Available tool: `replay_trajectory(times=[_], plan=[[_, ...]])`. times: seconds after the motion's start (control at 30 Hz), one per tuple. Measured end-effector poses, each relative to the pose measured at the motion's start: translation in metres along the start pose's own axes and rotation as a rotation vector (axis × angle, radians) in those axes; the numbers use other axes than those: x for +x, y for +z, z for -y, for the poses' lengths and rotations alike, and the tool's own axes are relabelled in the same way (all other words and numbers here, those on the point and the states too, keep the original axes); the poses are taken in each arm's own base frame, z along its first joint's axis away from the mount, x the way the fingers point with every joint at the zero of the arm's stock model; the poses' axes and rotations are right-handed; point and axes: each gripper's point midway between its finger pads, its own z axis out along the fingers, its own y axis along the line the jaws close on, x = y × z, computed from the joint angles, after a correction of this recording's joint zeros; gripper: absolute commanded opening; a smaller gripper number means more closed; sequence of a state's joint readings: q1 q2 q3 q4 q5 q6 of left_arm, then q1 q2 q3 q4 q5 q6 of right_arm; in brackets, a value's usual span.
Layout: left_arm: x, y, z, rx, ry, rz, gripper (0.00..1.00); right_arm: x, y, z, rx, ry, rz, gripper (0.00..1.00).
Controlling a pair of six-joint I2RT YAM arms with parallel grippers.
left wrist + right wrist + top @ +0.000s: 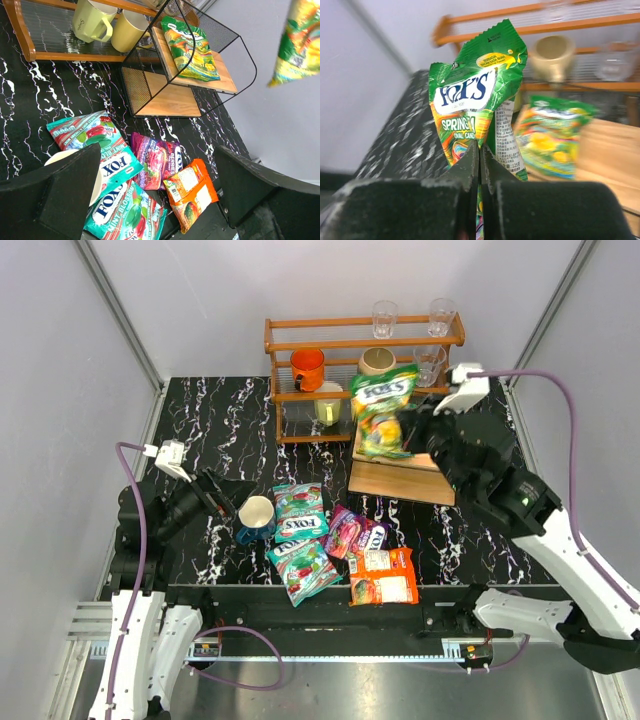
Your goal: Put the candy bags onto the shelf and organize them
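Right fingers (pixel 420 210) pinch a glossy, crinkled green bag (pixel 475 100) at frame centre, upright above the pale wooden shelf (pixel 170 102). A second green bag (pixel 192 50) lies flat on its upper board. Left fingers (pixel 55 200) are spread, lower frame, over the marbled black surface (pixel 220 420).

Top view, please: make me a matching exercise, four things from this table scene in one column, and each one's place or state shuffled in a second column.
Things
1. blue mug
2. orange bag
3. orange mug
4. right jaws

Places or states
a. shut on a green bag
b. on the table, left of the teal bags
c. on the wooden rack
d. on the table, between the purple bag and the near edge

Pairs: 1-b, 2-d, 3-c, 4-a
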State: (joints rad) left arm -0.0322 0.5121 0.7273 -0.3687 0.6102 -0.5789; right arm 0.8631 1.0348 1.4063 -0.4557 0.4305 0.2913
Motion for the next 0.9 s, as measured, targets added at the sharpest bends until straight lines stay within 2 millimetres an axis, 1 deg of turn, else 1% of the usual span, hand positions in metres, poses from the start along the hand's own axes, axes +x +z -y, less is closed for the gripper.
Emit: replay_trajectory(times=[0.03, 0.07, 0.1, 0.17, 0.27, 0.5, 0.57, 0.63, 0.73, 0.83, 0.9], plan=[[0.000, 0.000, 0.000, 0.000, -0.002, 0.000, 0.99, -0.007, 0.003, 0.015, 0.059, 0.002, 0.015, 0.00], [0.000, 0.000, 0.000, 0.000, -0.002, 0.000, 0.99, -0.012, 0.007, 0.036, 0.139, 0.001, 0.027, 0.00], [0.000, 0.000, 0.000, 0.000, -0.003, 0.000, 0.99, -0.014, 0.010, 0.054, 0.205, -0.002, 0.029, 0.00], [0.000, 0.000, 0.000, 0.000, -0.003, 0.000, 0.99, -0.011, 0.012, 0.085, 0.313, -0.010, 0.014, 0.00], [0.000, 0.000, 0.000, 0.000, -0.003, 0.000, 0.99, -0.007, 0.013, 0.116, 0.405, -0.008, -0.014, 0.00], [0.000, 0.000, 0.000, 0.000, -0.003, 0.000, 0.99, -0.003, 0.015, 0.156, 0.486, 0.060, -0.037, 0.00], [0.000, 0.000, 0.000, 0.000, -0.003, 0.000, 0.99, 0.002, 0.017, 0.167, 0.504, 0.081, -0.051, 0.00], [0.000, 0.000, 0.000, 0.000, -0.003, 0.000, 0.99, 0.012, 0.020, 0.179, 0.522, 0.106, -0.075, 0.00], [0.000, 0.000, 0.000, 0.000, -0.003, 0.000, 0.99, 0.032, 0.028, 0.192, 0.531, 0.148, -0.122, 0.00], [0.000, 0.000, 0.000, 0.000, -0.003, 0.000, 0.99, 0.050, 0.034, 0.200, 0.535, 0.177, -0.170, 0.00], [0.000, 0.000, 0.000, 0.000, -0.003, -0.001, 0.99, 0.058, 0.039, 0.202, 0.527, 0.193, -0.185, 0.00]])
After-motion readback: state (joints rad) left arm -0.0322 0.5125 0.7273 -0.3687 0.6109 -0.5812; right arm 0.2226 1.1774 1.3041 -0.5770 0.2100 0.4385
